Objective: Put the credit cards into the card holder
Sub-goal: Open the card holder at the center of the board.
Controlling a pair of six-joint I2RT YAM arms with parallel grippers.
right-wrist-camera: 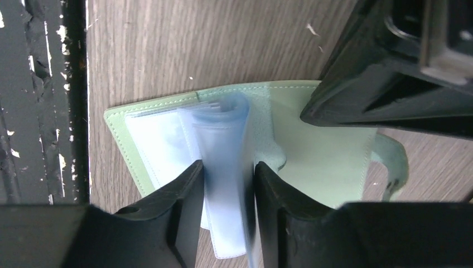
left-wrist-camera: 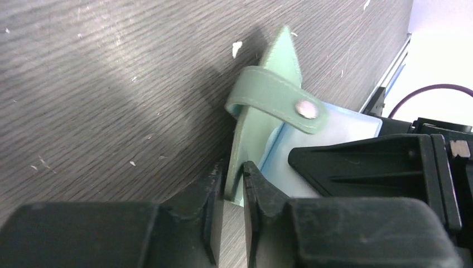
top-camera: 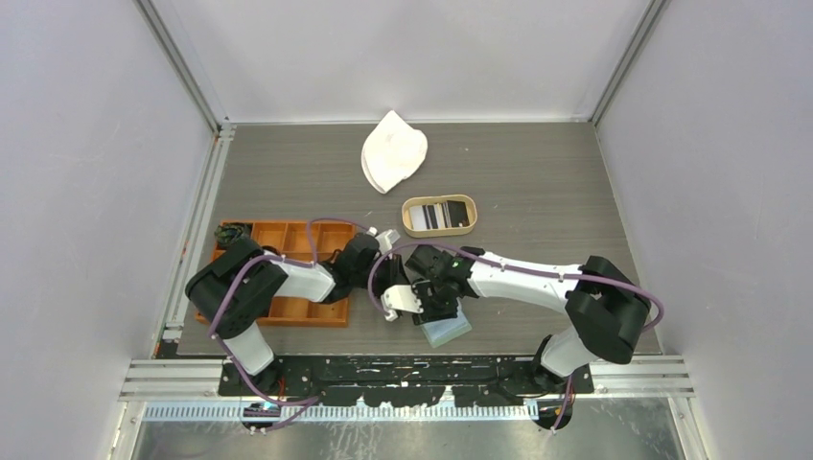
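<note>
The sage-green card holder [top-camera: 451,331] lies open near the table's front edge, between both grippers. In the left wrist view its cover [left-wrist-camera: 273,72] stands on edge with the snap tab [left-wrist-camera: 279,100] folded across it. My left gripper [left-wrist-camera: 234,170] straddles the cover's lower edge, jaws slightly apart, a thin dark gap on each side. My right gripper [right-wrist-camera: 228,167] is closing on the bundle of clear pockets [right-wrist-camera: 223,128], which stand up off the green cover [right-wrist-camera: 323,162]. Black and white credit cards [top-camera: 441,214] lie in the oval wooden tray [top-camera: 412,225].
An orange compartmented tray [top-camera: 288,311] sits under the left arm. A white cloth [top-camera: 393,151] lies at the back. The black front rail [right-wrist-camera: 44,111] runs just beside the card holder. The left gripper's body [right-wrist-camera: 390,67] crowds the right wrist view.
</note>
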